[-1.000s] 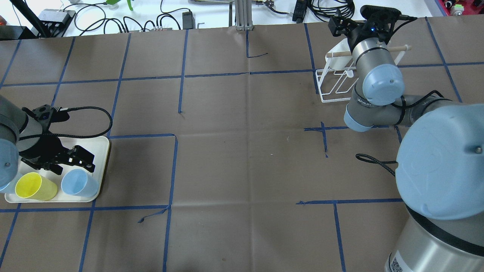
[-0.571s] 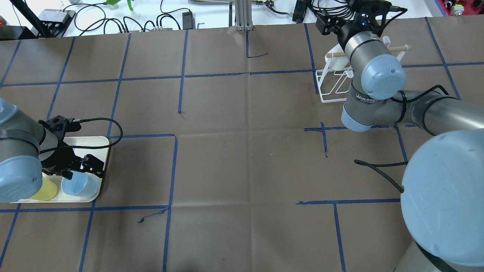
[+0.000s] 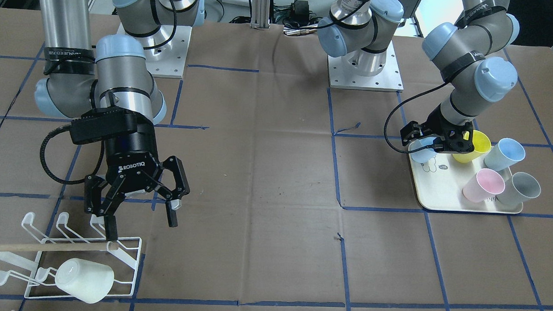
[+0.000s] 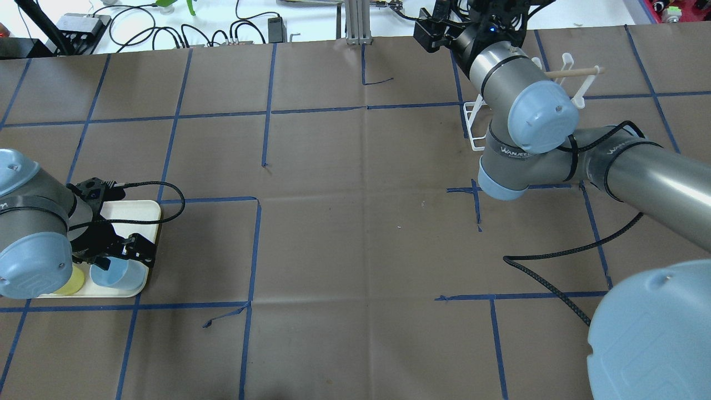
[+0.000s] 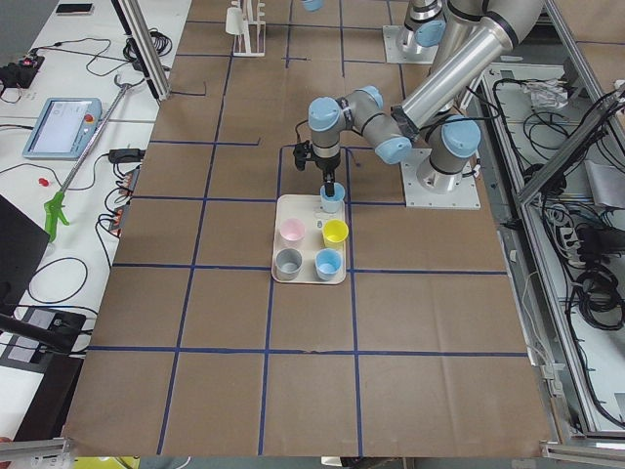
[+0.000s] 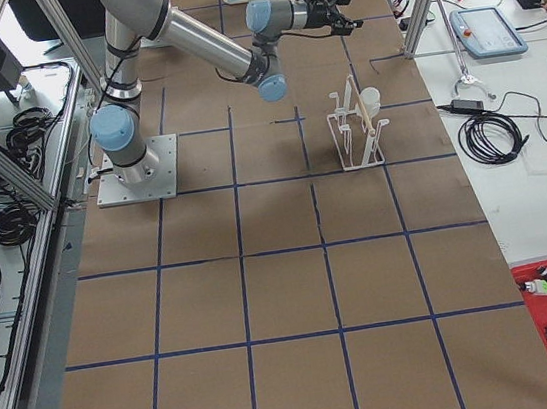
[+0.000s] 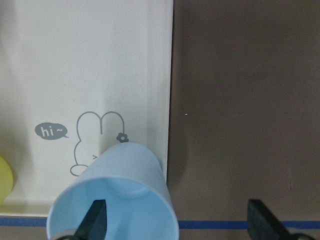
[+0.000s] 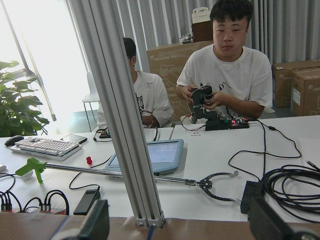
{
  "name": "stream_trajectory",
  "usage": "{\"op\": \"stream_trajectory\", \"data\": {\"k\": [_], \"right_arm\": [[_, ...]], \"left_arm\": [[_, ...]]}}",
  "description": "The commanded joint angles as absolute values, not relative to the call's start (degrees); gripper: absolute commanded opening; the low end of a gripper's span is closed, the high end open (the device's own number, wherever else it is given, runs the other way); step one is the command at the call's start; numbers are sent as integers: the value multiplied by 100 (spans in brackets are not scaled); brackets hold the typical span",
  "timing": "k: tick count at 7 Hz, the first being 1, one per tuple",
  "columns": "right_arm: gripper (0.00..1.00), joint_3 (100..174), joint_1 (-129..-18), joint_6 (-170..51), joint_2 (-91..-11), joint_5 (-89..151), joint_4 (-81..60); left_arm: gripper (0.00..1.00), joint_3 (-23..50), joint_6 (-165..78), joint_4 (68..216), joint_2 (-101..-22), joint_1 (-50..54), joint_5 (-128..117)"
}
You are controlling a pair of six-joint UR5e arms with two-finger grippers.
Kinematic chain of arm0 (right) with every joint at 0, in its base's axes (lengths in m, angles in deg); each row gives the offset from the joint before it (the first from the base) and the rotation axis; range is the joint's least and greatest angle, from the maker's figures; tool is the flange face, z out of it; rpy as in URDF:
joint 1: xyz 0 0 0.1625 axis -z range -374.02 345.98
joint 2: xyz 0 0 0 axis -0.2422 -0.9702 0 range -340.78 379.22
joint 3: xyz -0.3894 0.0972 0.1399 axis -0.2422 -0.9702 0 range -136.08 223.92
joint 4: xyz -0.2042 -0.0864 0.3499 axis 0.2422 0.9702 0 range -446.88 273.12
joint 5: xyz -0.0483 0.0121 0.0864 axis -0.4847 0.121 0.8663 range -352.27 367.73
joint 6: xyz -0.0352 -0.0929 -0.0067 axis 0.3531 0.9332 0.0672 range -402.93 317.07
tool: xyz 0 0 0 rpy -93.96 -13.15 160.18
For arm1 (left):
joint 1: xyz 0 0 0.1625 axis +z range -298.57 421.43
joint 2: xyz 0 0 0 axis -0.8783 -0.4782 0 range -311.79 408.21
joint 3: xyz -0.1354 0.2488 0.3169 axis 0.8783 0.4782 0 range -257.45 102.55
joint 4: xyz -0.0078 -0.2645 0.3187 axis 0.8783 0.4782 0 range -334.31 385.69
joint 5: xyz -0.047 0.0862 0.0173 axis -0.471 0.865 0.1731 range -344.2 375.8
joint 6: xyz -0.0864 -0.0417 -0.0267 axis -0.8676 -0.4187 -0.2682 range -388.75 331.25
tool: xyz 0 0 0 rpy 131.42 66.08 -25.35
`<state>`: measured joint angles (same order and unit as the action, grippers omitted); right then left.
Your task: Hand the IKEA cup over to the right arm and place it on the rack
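a white cup (image 3: 86, 279) lies tipped on the white wire rack (image 3: 43, 247). close by, raised off the surface, the right gripper (image 3: 142, 228) is spread wide, holding nothing. farther off, the left gripper (image 7: 180, 222), also spread, straddles the wall of a light blue cup (image 7: 117, 200) on the cream tray (image 3: 440, 193).

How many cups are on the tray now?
5: a light blue cup at the left gripper, a yellow cup, a second light blue cup, a pink cup, a grey cup. None looks hidden.
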<state>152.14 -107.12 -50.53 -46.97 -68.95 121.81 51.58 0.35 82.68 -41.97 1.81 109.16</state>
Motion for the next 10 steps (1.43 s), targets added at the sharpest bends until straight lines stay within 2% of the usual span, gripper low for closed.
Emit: {"op": "stream_trajectory", "data": {"k": [1, 2, 3, 4, 8, 9, 10], "right_arm": [[100, 15220, -10797, -5450, -4740, -6104, 12194], [100, 15238, -10867, -6036, -4757, -5821, 12212], [100, 15246, -10893, -6703, -4749, -5775, 12229], [100, 15246, -10894, -7354, -4714, -5600, 12230], [100, 15264, -10990, -10252, -4696, -5335, 12194], [100, 15273, -11086, -10609, -4652, -5344, 12229], [100, 15273, -11148, -10787, -4626, -5370, 12212]], "left_arm": [[88, 5158, 35, 8264, -4214, 184, 10932], [60, 5158, 43, 8264, -4232, 184, 10941], [14, 5132, 69, 8273, -4258, 176, 11054], [0, 5114, 87, 8273, -4250, 184, 11177], [0, 4808, 175, 8430, -4075, 150, 11213], [0, 4328, 166, 9032, -4004, 132, 11204], [0, 3453, 158, 10003, -3951, 53, 11196]]}}
